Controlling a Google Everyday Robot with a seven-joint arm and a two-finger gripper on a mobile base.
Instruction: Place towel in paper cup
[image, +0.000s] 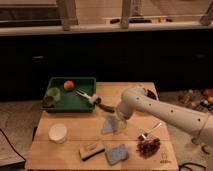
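Grey towel (108, 125) is lying under our claw (118, 121), grip unclear, and we are still needing to carry it far left to the paper cup (58, 132).

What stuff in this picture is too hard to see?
- Camera view: the tool sits at the towel mid-table; the arm's white wrist hides its grip on the cloth.
- Inside of the paper cup: seen only as a pale disc, contents unreadable.
- Dark lump in the green tray: too blurred to name.
- Arm's base: cut off by the right edge.
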